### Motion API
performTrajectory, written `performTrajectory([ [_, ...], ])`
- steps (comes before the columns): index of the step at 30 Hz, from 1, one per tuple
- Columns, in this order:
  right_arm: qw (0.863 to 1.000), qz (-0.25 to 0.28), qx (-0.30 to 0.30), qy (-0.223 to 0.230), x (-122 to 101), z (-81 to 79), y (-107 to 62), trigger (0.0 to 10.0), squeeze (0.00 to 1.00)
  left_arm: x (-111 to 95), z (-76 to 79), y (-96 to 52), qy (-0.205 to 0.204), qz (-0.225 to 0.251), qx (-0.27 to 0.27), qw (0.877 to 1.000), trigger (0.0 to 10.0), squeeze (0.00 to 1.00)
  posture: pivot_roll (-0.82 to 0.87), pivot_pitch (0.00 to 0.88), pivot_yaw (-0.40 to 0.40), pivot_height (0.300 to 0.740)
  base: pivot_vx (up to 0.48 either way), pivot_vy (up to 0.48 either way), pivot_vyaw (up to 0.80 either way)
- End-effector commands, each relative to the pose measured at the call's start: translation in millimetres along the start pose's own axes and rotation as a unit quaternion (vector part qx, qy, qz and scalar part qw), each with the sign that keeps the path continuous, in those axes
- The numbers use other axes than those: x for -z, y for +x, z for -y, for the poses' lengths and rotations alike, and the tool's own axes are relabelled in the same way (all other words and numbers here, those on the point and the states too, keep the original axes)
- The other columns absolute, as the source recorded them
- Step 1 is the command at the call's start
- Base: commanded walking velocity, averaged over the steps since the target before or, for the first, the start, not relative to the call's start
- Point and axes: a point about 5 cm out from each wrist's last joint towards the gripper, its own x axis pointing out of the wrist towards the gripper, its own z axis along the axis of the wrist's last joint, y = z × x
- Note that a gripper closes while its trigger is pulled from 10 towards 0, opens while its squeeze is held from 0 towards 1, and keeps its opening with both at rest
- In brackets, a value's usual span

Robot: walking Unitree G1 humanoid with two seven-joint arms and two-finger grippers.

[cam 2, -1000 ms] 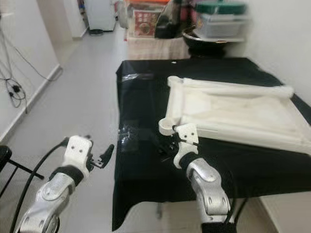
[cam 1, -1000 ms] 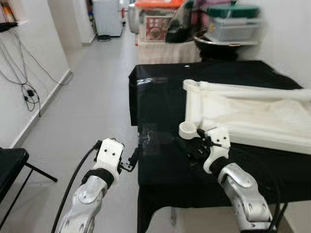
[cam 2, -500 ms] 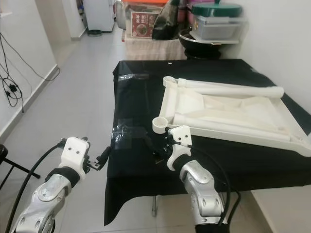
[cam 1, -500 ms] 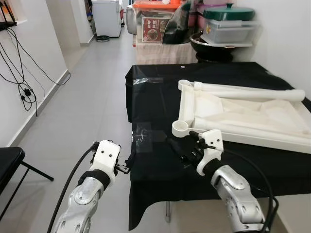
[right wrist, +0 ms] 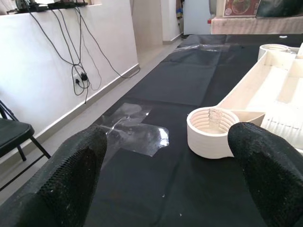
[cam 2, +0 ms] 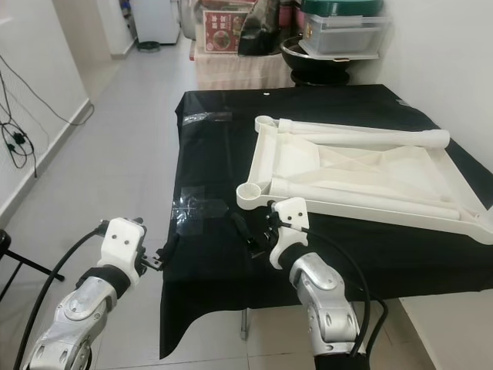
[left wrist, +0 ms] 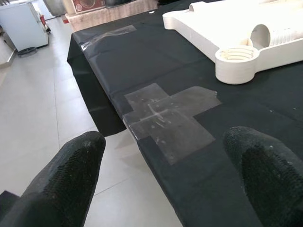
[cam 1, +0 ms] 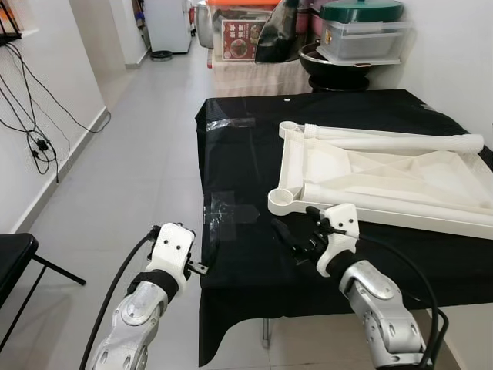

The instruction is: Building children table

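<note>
— Tabletop (cam 1: 385, 173) position? White children's table top, upside down on the black-covered table (cam 1: 246, 146), screw sockets at its corners, two white legs (cam 1: 385, 141) lying along it.

— And the grippers?

— Right gripper (cam 1: 296, 240) hovers low over the black cloth, just short of the nearest round socket (cam 1: 282, 201), fingers spread wide and holding nothing. Left gripper (cam 1: 202, 258) sits at the table's near left edge, fingers likewise parted and empty; its wrist view looks across a patch of clear tape (left wrist: 165, 116) toward that socket.

— What differs from a second ago?

— The whole scene has slid back and sharpened, so the camera has moved: more of the table and floor (cam 1: 131, 169) now shows. The right gripper, then right under the socket, now sits a little farther from it. The left gripper, then out over the floor, is now at the cloth's edge.
</note>
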Motion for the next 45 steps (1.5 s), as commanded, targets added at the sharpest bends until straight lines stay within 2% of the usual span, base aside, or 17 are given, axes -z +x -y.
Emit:
performTrajectory([
  [1,1.000,0.001,-0.001,0.008,1.9,0.2,0.4,10.0,0.00,-1.4,-1.0,0.6,-0.004,0.009,-0.001,1.000,10.0,0.00,-0.03,0.019,-0.025,0.740,0.000,0.000,-0.80],
  [6,1.000,0.010,-0.004,0.006,-0.1,-1.2,0.1,10.0,0.00,-5.6,-2.3,3.3,0.007,0.019,0.003,1.000,10.0,0.00,-0.04,0.018,-0.021,0.740,0.000,0.000,-0.64],
  [14,1.000,0.006,-0.001,0.004,0.9,-3.4,0.3,10.0,0.00,-11.4,-3.9,7.6,0.008,0.031,0.014,0.999,10.0,0.00,-0.03,0.015,-0.012,0.740,0.352,0.000,-0.33],
  [18,1.000,0.023,-0.009,0.016,-2.3,-4.8,0.2,10.0,0.00,-14.6,-4.0,8.5,0.002,0.036,0.017,0.999,10.0,0.00,-0.02,0.015,-0.016,0.740,0.402,0.000,-0.58],
  [30,0.999,0.024,-0.021,0.041,-0.2,-6.8,-1.4,10.0,0.00,-19.6,2.2,9.6,-0.004,0.045,0.044,0.998,10.0,0.00,-0.02,0.011,-0.017,0.740,0.390,0.000,0.00],
  [35,0.997,0.032,-0.045,0.045,-3.4,-7.7,-2.6,10.0,0.00,-22.5,6.9,7.5,-0.017,0.044,0.077,0.996,10.0,0.00,-0.02,0.012,-0.016,0.740,0.000,0.000,0.00],
  [37,0.997,0.026,-0.074,0.005,-8.2,-5.0,-3.5,10.0,0.00,-21.2,9.7,1.7,-0.015,0.033,0.108,0.994,10.0,0.00,-0.01,0.020,-0.015,0.740,0.000,0.000,0.00],
  [40,0.996,0.024,-0.081,-0.001,-9.5,-3.7,-3.6,10.0,0.00,-20.5,9.5,0.1,-0.013,0.030,0.111,0.993,10.0,0.00,-0.01,0.021,-0.015,0.740,0.000,0.000,0.00],
  [42,0.991,0.024,-0.127,-0.015,-20.2,0.1,-5.3,10.0,0.00,-17.7,9.2,-7.1,-0.021,0.018,0.133,0.991,10.0,0.00,-0.01,0.028,-0.020,0.740,0.000,-0.465,0.00],
  [44,0.991,0.024,-0.127,-0.015,-20.2,0.1,-5.3,10.0,0.00,-17.7,9.2,-7.1,-0.021,0.018,0.133,0.991,10.0,0.00,-0.01,0.028,-0.020,0.740,0.000,-0.465,0.00],
  [45,0.988,0.023,-0.152,-0.025,-24.8,1.1,-7.0,10.0,0.00,-17.4,9.9,-9.9,-0.036,0.013,0.145,0.989,10.0,0.00,-0.01,0.029,-0.021,0.740,0.000,-0.465,0.00],
])
